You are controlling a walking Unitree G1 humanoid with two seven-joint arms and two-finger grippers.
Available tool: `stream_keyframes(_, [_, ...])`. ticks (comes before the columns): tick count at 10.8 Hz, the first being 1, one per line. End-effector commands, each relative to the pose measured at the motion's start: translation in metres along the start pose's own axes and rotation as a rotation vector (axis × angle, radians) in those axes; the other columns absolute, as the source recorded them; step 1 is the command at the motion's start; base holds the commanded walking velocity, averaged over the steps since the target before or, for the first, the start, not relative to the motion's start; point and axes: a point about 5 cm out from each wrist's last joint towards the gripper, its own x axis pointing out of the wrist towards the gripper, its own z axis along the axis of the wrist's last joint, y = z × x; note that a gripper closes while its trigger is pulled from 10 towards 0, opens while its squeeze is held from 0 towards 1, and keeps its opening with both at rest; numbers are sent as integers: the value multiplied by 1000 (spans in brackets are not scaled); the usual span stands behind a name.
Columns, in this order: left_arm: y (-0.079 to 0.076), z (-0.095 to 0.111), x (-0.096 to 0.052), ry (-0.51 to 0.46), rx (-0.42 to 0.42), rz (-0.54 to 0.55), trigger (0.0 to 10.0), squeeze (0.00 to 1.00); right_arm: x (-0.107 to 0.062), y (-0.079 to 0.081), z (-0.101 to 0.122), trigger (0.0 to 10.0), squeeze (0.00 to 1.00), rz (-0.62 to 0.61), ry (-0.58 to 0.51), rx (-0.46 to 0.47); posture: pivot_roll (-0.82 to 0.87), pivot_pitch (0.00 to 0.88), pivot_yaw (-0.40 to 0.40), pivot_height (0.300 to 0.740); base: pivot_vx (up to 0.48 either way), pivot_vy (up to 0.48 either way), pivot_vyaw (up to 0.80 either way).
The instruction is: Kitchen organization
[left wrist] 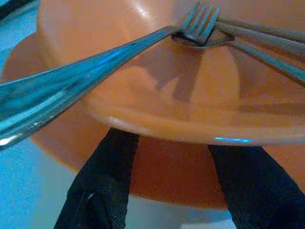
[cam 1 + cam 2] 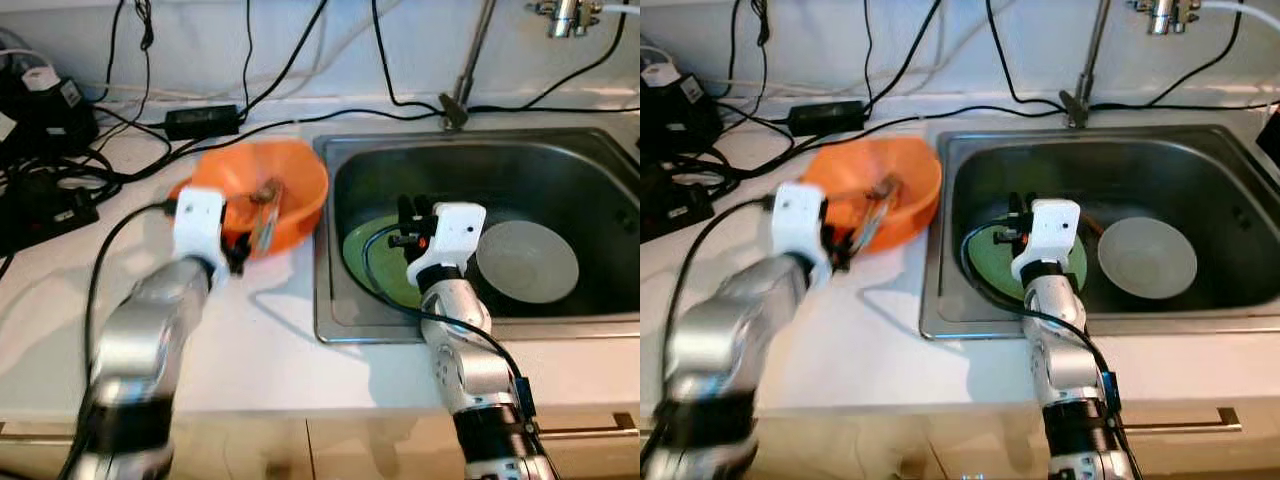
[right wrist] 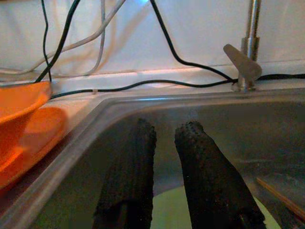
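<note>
Orange bowl point(image 2: 280, 185) stacked on orange plate point(image 1: 57, 138) on white desk point(image 2: 260, 330), just left of sink point(image 2: 480, 160). Fork point(image 1: 198, 24) and other cutlery seen inside bowl. Left claw point(image 1: 167, 186) held open below bowl rim. Right claw point(image 3: 164, 157) held slightly parted over green plate point(image 2: 375, 250) in sink; grey plate point(image 2: 527, 260) beside it.

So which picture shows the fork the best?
The left wrist view. The fork is close up there, its prongs clear, lying in the orange bowl just past the left hand. Both eye views show only small, blurry cutlery in the bowl. The right wrist view catches just the bowl's edge.
</note>
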Motion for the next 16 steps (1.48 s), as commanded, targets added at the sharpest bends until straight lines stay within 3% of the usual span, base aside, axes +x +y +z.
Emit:
stream_keyframes(1, [3,-14,-6,86,-11,18,10000,0,-1,-3,-8,10000,0,-9,25,17,185,14,69,740,0,0,0])
stream_keyframes(2, [4,-14,-11,91,-12,27,10000,0,-1,-3,-8,10000,0,-7,25,17,195,14,65,740,0,0,0])
stream_keyframes(5, [7,-20,-50,130,-9,89,10000,0,5,-1,-8,10000,0,11,18,19,233,15,54,740,0,0,0])
stream_keyframes(8, [-5,-23,-74,112,-16,72,10000,0,10,3,-9,10000,0,37,19,24,265,26,27,740,0,0,0])
stream_keyframes(10, [-5,-28,-81,125,-16,104,10000,0,11,3,-9,10000,0,45,18,23,270,25,23,740,0,0,0])
stream_keyframes(13, [8,-19,-83,-9,10,224,10000,0,13,4,-10,10000,0,44,15,25,277,24,22,740,0,0,0])
stream_keyframes(16, [22,-37,-90,-64,-29,353,10000,0,14,3,-10,10000,0,38,11,27,281,24,22,740,0,0,0])
